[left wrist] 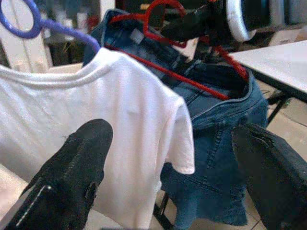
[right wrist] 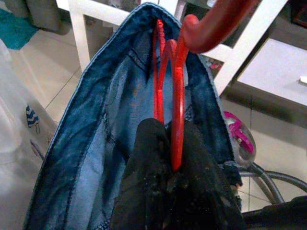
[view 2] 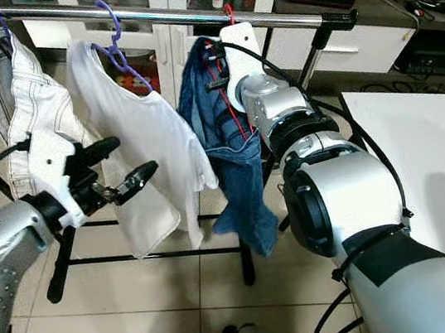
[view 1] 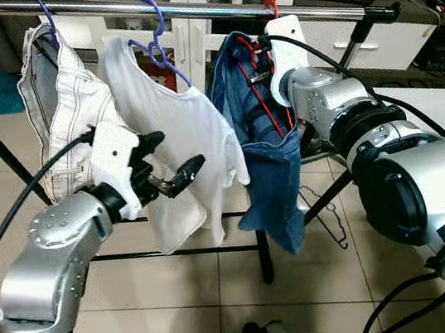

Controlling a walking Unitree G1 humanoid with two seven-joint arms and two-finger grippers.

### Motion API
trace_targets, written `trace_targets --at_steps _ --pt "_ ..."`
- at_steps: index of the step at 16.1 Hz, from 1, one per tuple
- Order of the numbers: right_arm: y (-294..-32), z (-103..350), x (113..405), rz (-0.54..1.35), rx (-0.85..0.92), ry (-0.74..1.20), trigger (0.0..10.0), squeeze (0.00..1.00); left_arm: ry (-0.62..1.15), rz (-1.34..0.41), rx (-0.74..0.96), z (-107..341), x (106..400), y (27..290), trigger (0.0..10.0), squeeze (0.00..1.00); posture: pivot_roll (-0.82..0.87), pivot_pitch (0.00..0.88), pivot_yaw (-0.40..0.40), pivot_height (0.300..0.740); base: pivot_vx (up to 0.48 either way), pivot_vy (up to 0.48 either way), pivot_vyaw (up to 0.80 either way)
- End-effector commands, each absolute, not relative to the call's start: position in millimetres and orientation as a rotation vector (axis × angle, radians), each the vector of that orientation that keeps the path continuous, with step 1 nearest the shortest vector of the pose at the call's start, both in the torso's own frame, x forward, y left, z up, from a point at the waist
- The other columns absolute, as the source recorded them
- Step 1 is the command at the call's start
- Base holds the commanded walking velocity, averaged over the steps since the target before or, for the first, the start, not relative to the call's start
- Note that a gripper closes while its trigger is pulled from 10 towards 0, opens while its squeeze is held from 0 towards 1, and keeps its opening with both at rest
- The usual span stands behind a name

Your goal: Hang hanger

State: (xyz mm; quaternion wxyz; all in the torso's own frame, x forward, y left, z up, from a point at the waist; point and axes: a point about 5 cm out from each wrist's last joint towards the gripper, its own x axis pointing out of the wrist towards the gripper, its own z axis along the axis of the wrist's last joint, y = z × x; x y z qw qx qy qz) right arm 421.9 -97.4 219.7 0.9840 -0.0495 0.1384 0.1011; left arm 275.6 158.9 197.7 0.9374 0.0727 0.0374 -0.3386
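Observation:
A red hanger (right wrist: 177, 96) carries a blue denim garment (view 1: 269, 168). My right gripper (right wrist: 175, 163) is shut on the hanger's neck, high up by the chrome rail (view 1: 207, 5). The red hook (view 1: 269, 2) reaches the rail; I cannot tell whether it rests on it. My left gripper (view 1: 169, 159) is open and holds nothing. It hovers in front of a white T-shirt (view 1: 181, 139) that hangs from a purple hanger (view 1: 155, 42) on the same rail, left of the denim. In the left wrist view its two black fingers (left wrist: 72, 172) frame the T-shirt and the denim.
A white denim garment (view 1: 60, 115) hangs at the rail's left end. The rack's black legs (view 1: 262, 253) cross the tiled floor under the clothes, with a wire hanger (view 1: 331, 217) beside them. A white table (view 2: 418, 129) stands at my right, and cabinets are behind the rail.

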Motion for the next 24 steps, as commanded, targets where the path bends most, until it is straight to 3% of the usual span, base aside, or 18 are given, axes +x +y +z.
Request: trace_targets --at_steps 1,7,8,9,14,19,21,24 --pt "-98 220 422 0.197 -0.114 0.29 10.0 0.0 0.075 -0.712 0.158 198 272 151 10.0 0.49 0.11 0.169 -0.177 0.74 0.0 0.0 0.0" --pt "-95 212 420 0.218 -0.104 0.315 10.0 0.0 0.093 -0.711 0.171 197 272 151 10.0 0.49 0.11 0.166 -0.175 0.74 0.0 0.0 0.0" --pt "-94 212 420 0.225 -0.097 0.308 10.0 0.33 0.094 -0.709 0.172 197 272 151 10.0 0.48 0.11 0.164 -0.174 0.74 0.0 0.0 0.0" --pt "-94 213 420 0.23 -0.093 0.298 10.0 1.0 0.094 -0.708 0.173 197 272 151 10.0 0.49 0.11 0.164 -0.174 0.74 0.0 0.0 0.0" --pt "-102 239 426 0.239 -0.008 0.178 10.0 1.0 0.096 -0.689 0.182 194 274 155 10.0 0.48 0.1 0.139 -0.145 0.74 0.0 0.0 0.0" --pt "-123 247 422 0.454 0.136 0.126 10.0 1.0 0.1 -0.634 0.16 188 277 155 10.0 0.39 0.07 0.055 -0.067 0.74 0.0 0.0 0.0" --pt "-132 237 412 0.548 0.199 0.124 10.0 1.0 0.119 -0.606 0.153 179 278 157 10.0 0.36 0.05 0.007 -0.025 0.74 0.0 0.0 0.0" --pt "-154 221 362 0.607 0.237 0.067 10.0 1.0 0.131 -0.483 0.107 164 285 163 10.0 0.35 0.01 0.0 0.037 0.74 0.0 0.0 0.0"
